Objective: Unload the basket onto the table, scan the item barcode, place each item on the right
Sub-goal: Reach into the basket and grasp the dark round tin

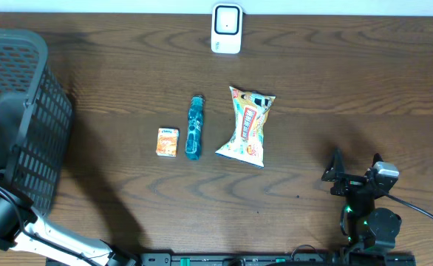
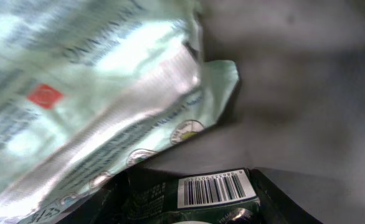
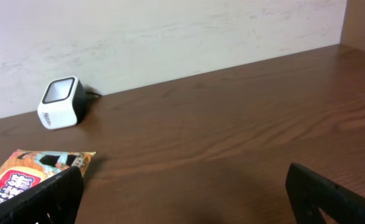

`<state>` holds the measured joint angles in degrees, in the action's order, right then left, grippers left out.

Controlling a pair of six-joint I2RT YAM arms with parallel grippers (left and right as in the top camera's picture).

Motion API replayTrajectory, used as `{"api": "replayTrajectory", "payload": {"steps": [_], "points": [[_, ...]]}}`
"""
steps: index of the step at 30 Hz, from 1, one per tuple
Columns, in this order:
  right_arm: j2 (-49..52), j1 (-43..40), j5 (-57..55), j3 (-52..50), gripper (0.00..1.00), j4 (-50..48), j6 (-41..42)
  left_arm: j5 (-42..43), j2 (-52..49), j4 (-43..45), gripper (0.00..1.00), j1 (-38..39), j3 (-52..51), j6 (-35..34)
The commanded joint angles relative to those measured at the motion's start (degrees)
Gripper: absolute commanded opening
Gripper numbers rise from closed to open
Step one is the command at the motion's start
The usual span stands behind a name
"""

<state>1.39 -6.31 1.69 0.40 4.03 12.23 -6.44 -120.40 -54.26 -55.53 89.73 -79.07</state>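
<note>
Inside the basket (image 1: 24, 111), the left gripper (image 2: 189, 186) straddled a dark packet (image 2: 170, 202) whose barcode label (image 2: 215, 188) faced the wrist camera. Its fingers (image 2: 282, 202) stood one on either side of the packet with a moderate gap between them. Whether they had made contact could not be determined. A pale green foil bag (image 2: 89, 93) lay just beside the packet, overlapping its upper edge. The overhead view showed neither this gripper nor the packet.

The step in hand was judged to be the pick-up of the packet from the basket; scanning was not yet begun. The scanner (image 1: 226, 28) stood well to the right of the basket, at the far edge of the bench (image 1: 335, 81). Also right of the basket lay a small orange box (image 1: 168, 141), a blue tube (image 1: 195, 127) and a snack bag (image 1: 247, 125). The right gripper (image 3: 184, 186), farthest from the basket, hung with jaws wide apart, holding nothing.

The next move called for a firm closure on the packet alone, clear of the foil bag. A lift over the basket wall would follow, then a carry to the scanner with the label turned toward its window.
</note>
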Motion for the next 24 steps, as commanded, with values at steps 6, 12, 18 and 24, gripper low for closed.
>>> {"api": "replayTrajectory", "payload": {"steps": [6, 12, 18, 24], "points": [[-0.2, 0.1, 0.0, -0.1, 0.99, 0.2, 0.6, 16.0, 1.9, 6.0, 0.44, 0.3, -0.6, 14.8], [-0.2, 0.1, 0.0, -0.1, 0.99, 0.2, 0.6, 15.9, 9.5, 7.5, 0.44, 0.3, -0.6, 16.5], [-0.2, 0.1, 0.0, -0.1, 0.99, 0.2, 0.6, 16.2, 18.2, 8.7, 0.44, 0.3, -0.6, 17.6], [-0.2, 0.1, 0.0, -0.1, 0.99, 0.2, 0.6, 27.2, 35.4, 12.6, 0.45, 0.4, -0.6, 18.0]]}}
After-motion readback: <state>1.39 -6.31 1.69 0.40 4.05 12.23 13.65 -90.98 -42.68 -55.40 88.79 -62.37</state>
